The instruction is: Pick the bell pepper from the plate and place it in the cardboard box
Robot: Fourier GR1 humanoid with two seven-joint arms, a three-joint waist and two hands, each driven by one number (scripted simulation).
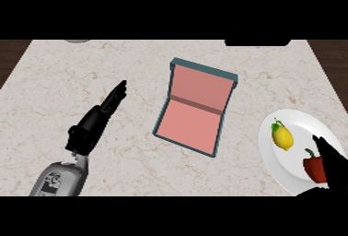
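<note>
— Where is the red bell pepper [314, 167]?
— On the round white plate [299, 120] at the right edge of the pale marble counter [81, 69], below a yellow lemon [282, 136].
— And the black right hand [334, 168]?
— Right beside the pepper, overlapping its right side; I cannot tell whether it is spread or pinching.
— The left hand [95, 122]?
— Over bare counter, its fingers straight and pressed together, left of the open teal-rimmed, pink-lined cardboard box [197, 108].

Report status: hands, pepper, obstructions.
Left hand open, resting left of the box. Right hand open beside the bell pepper, no grip yet. Pepper on plate with lemon. Nothing between plate and box.
</note>
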